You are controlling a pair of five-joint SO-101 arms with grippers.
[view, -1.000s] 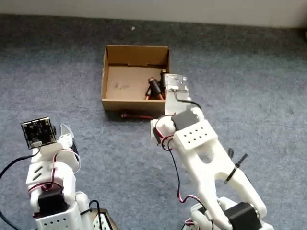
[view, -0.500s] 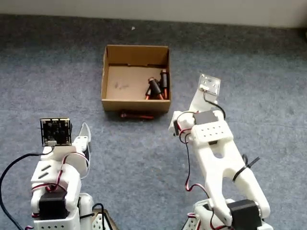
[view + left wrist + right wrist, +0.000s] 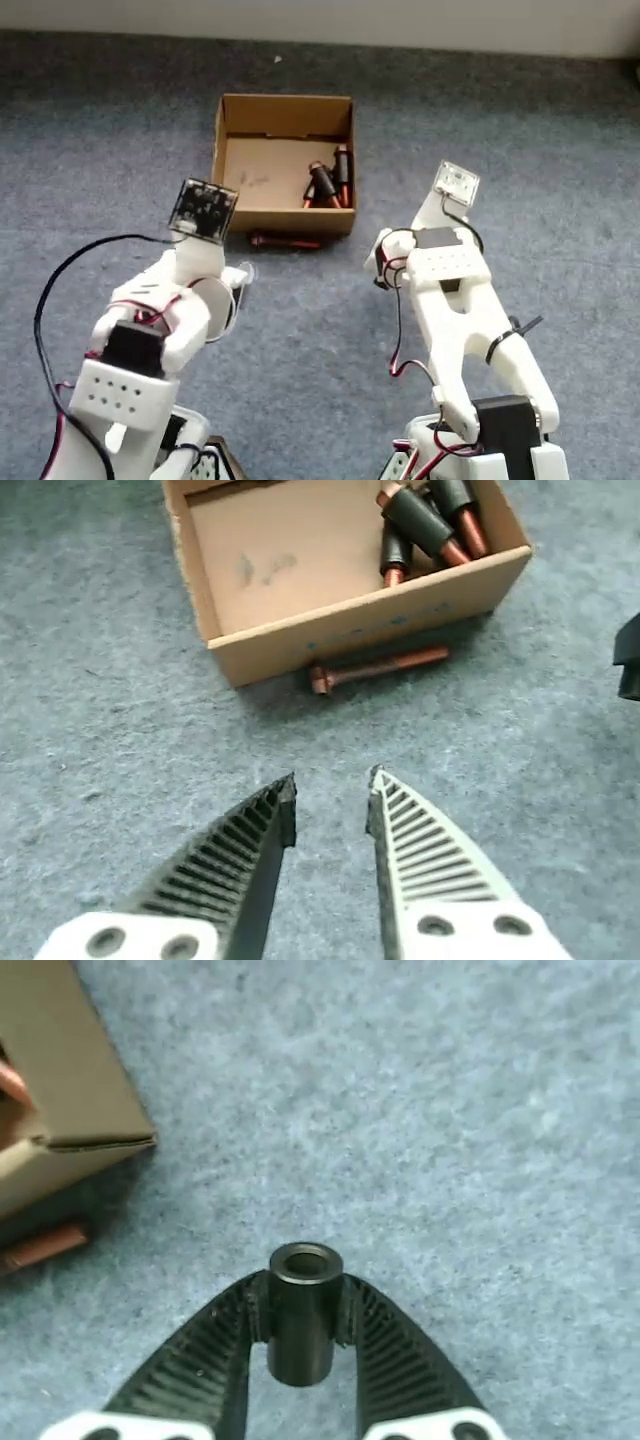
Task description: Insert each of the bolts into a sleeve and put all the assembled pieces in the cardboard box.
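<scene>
A single copper-coloured bolt (image 3: pixel 378 668) is lying loose on the grey carpet (image 3: pixel 520 150), just beside the outside of the cardboard box (image 3: pixel 370 615), along the wall that is facing the two arms. Its long axis is running nearly parallel to that wall, with the head pointing toward the box end on the left arm's side and the tip toward the end on the right arm's side. Inside the box, in the near corner on the right arm's side, several assembled pieces (image 3: pixel 420 520) are resting, dark sleeves with copper ends sticking out. The left gripper (image 3: pixel 330 790) is hovering over the carpet a little back from the box and near the bolt, its jaws parted to a moderate gap and gripping nothing. It is pointing toward the box, so the bolt is lying crosswise ahead of the jaws, between them and the wall. The right gripper (image 3: pixel 303 1292) is sitting off the box corner on the right arm's side, farther from the bolt, with its jaws closed around a black sleeve (image 3: pixel 300 1340) whose open bore is facing out past the fingertips. The left arm looks the nearer one to take the bolt, and closing across the shank seems workable, though the wall is sitting tight behind it.
</scene>
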